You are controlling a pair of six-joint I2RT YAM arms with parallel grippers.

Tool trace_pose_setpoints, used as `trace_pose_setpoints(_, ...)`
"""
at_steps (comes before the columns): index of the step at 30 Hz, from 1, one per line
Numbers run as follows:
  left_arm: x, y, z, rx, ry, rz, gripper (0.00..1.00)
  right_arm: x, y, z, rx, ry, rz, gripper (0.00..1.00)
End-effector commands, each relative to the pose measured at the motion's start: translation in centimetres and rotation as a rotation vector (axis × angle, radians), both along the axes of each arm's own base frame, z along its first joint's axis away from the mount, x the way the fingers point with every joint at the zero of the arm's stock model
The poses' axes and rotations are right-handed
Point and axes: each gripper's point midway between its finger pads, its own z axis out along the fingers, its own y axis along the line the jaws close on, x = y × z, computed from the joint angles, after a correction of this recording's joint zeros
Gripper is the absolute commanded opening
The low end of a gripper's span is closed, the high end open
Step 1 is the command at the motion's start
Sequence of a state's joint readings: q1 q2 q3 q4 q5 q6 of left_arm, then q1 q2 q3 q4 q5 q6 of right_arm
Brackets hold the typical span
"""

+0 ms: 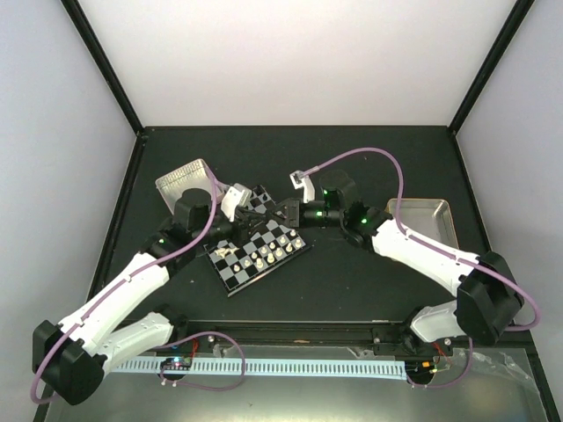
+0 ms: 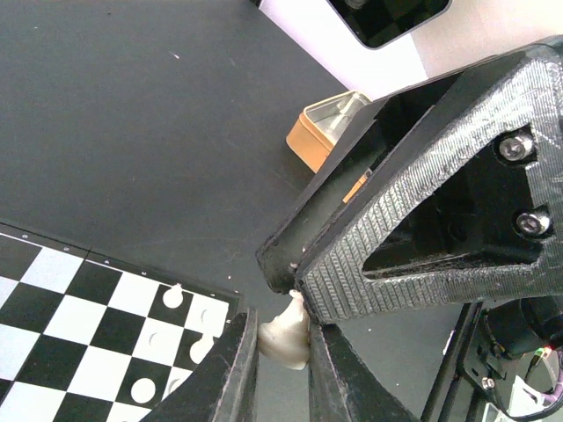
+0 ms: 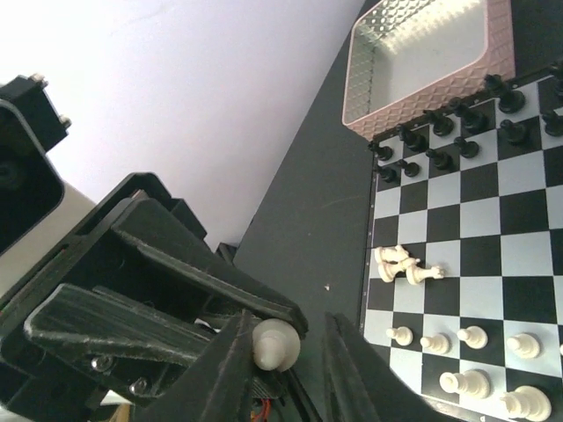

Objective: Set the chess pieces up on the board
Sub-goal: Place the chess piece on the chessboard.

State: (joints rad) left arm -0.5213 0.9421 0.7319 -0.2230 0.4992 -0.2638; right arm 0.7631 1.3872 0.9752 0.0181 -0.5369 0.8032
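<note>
The left pincer point(image 2: 283, 332) is narrow and grips one white piece point(image 2: 283, 345) between its fingers point(image 2: 236, 374). It holds the piece in the air above the board, over its squares. The right pincer point(image 3: 288, 338) comes in from the other side, tip to tip with the left. Its jaws stand on either side of the same piece point(image 3: 275, 345). One finger point(image 3: 236, 360) touches the piece, while a gap shows at the other, so this pincer is not clamped.

The board point(image 1: 239, 278) lies askew in the middle of the table point(image 1: 352, 290), one corner pointing near. Both arms cross above its far half. White pieces point(image 1: 268, 253) stand in rows on its near part. In the right wrist view a few more point(image 3: 406, 264) lie tipped over, touching one another, in the middle rows just inside the left edge. Black pieces point(image 3: 440, 123) line the far rows.

The left tray point(image 1: 180, 180) sits just beside the board's far-left edge, so little table shows there. The right tray point(image 1: 422, 220) is well apart from the board, with open table between them. Open table also runs along the board's near side as far as the bar at the table's near edge.
</note>
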Motion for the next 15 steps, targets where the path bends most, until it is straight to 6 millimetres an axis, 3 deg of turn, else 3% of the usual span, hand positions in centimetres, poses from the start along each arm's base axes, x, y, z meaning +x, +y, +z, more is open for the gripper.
trace_pose_setpoints(1,-0.5,-0.4,1.6,-0.034,-0.061,-0.035,0.14,-0.4,0.8,1.6,0.061,0.009,0.052,0.21)
trace_pose_setpoints(7,-0.7,-0.3,1.8,-0.045,-0.068,-0.033,0.16,-0.6,1.1,2.0,0.088,0.014,0.076,0.07)
trace_pose_setpoints(11,-0.2,0.9,1.8,-0.025,-0.057,0.054,0.41,0.1,0.6,1.9,0.064,-0.022,0.026,0.04)
trace_pose_setpoints(15,1.2,5.1,1.0,0.059,-0.059,0.309,0.6,1.8,-0.5,1.0,-0.029,-0.113,-0.08,0.03)
